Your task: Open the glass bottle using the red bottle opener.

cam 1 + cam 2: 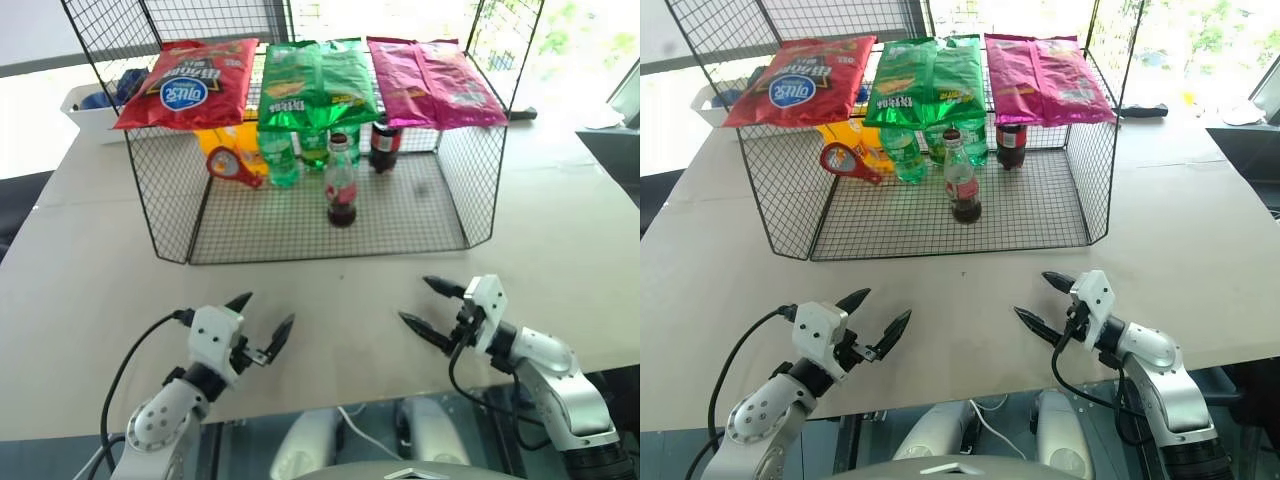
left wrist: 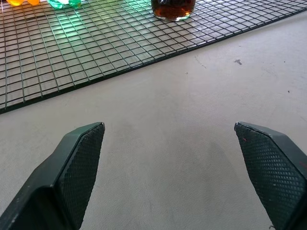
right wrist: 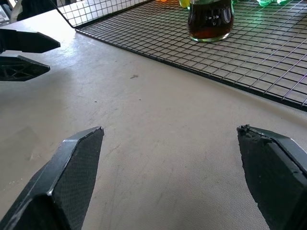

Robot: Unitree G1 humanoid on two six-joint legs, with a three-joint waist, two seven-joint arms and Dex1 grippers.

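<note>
**Two grippers wide open, bottle untouched in the rack**

Both the left gripper (image 1: 262, 318) and right gripper (image 1: 418, 305) hover low over the table (image 1: 90, 260) at the bottom of the frame, jaws spread apart, nothing in them. The glass bottle (image 1: 341, 184) stands upright on the wire rack (image 1: 400, 225) floor, center frame. The red bottle opener (image 1: 231, 165) sits left of it, near the green bottles (image 1: 281, 155).

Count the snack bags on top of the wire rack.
3, side by side on the rack's top: red bag at the left, green bag in the middle, pink bag at the right. None seems hidden.
</note>
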